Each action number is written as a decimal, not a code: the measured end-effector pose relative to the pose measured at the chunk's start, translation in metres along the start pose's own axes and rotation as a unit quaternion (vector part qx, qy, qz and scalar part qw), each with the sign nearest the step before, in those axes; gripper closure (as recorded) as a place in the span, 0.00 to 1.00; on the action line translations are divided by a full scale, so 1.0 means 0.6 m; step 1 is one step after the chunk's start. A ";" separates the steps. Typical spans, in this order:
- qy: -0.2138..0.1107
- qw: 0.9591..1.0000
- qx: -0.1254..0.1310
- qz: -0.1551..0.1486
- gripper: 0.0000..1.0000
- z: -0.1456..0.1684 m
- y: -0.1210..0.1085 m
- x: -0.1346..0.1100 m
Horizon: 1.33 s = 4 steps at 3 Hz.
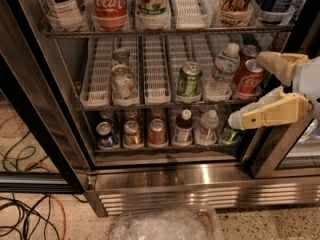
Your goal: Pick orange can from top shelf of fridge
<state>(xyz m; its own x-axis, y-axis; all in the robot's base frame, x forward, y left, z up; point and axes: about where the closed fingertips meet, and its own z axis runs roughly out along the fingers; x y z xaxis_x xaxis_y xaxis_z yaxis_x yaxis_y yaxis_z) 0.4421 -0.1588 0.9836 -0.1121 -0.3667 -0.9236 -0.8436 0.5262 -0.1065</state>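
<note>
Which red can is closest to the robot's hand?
The front red can at the right end of the middle shelf, right beside the open gripper. The others sit farther off.

You face three wire racks (165, 32) | one orange can (235, 1) | three red Coca-Cola cans (107, 1) | two green cans (189, 79) | two water bottles (222, 69) | one gripper (248, 90), spread wide, right of middle rack.
</note>
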 end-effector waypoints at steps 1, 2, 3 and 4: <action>-0.022 1.000 -0.002 0.007 0.00 -0.001 0.004 -0.023; -0.022 1.000 -0.002 0.007 0.00 -0.001 0.004 -0.023; -0.038 0.999 0.002 0.010 0.00 0.007 0.008 -0.030; -0.075 0.997 0.028 0.023 0.00 0.014 0.016 -0.038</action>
<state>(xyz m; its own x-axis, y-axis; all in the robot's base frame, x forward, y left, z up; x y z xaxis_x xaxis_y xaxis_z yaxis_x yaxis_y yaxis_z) 0.4409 -0.1388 1.0007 -0.0677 -0.2246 -0.9721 -0.8088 0.5828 -0.0783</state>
